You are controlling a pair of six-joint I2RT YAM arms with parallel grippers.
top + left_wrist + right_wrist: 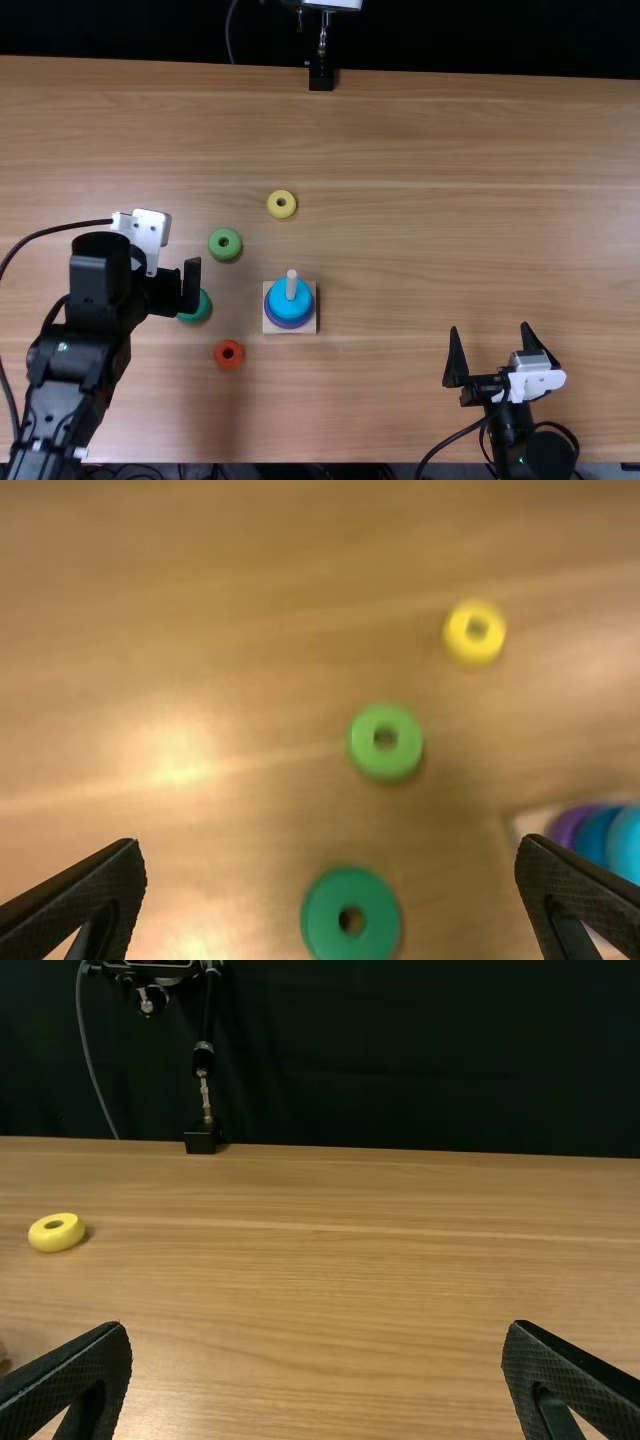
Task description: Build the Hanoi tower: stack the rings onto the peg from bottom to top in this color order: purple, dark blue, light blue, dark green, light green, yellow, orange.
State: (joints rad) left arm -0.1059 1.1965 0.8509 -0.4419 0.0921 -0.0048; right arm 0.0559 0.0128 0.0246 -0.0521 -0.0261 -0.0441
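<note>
Hanoi tower (290, 318), smooth purple and blue rings (277, 299) stacked round a pale peg (291, 284), yellow ring (272, 207) set at twelve o'clock, left gripper (190, 287) and right gripper (490, 329) spread apart.

Rings, loose: 4 (yellow (281, 212), light green (224, 254), dark green (325, 920), orange (228, 363))
Rings, stacked: 3 (purple (566, 826), dark blue (595, 837), light blue (291, 311))
Rings, total: 7
Peg (291, 285): 1
Base (310, 326): 1

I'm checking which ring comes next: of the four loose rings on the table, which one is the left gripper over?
The dark green ring; the left gripper partly covers it from above, while the other three lie uncovered.
</note>
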